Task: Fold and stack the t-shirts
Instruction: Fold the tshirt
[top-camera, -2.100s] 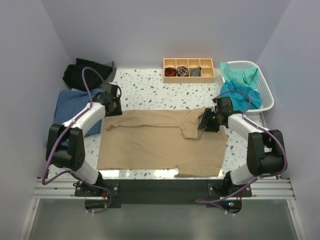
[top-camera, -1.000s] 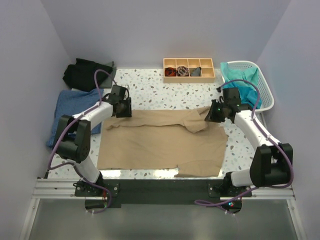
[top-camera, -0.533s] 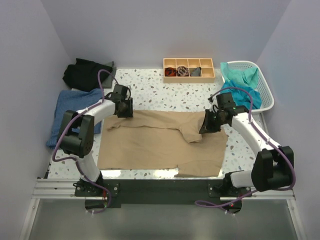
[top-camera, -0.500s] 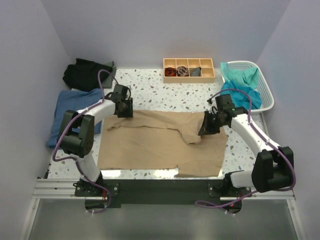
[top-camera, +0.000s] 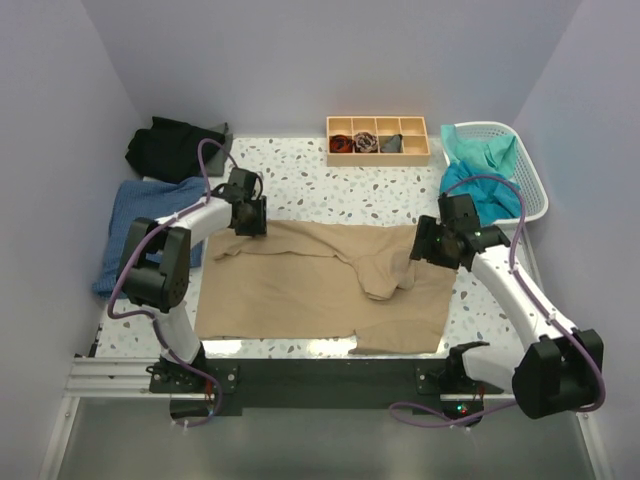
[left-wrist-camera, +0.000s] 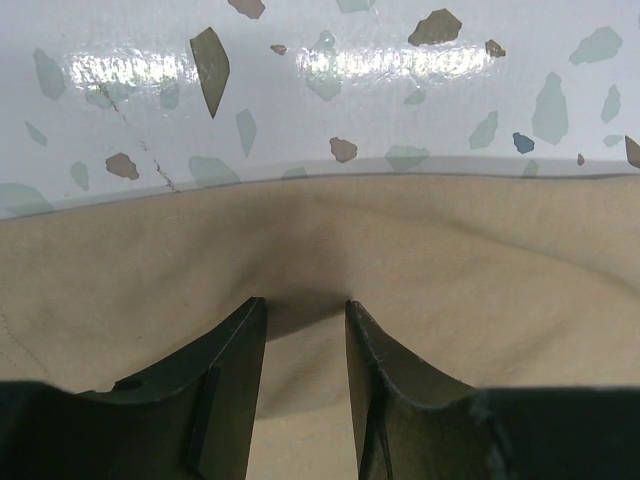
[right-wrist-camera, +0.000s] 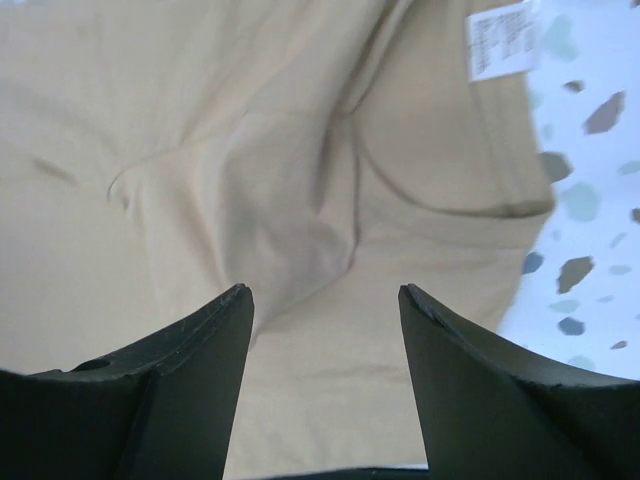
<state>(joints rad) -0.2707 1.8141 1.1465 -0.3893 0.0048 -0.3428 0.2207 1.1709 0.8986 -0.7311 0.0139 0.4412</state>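
Right wrist: tan t-shirt (right-wrist-camera: 250, 150) just below spread R tool (right-wrist-camera: 325, 290)

The small wooden four-compartment tray (top-camera: 378, 159) holds dark bits too small to name. The white label (right-wrist-camera: 503, 40) on the large tan-beige cloth t-shirt (top-camera: 300, 290) is cut by the top edge, and its print is too blurred to read. Seen from above, the left gripper (top-camera: 250, 226) hides its own fingertips, and its wrist view cannot settle whether cloth is pinched. The left arm (top-camera: 195, 218) covers part of the denim-blue cloth t-shirt (top-camera: 135, 225).
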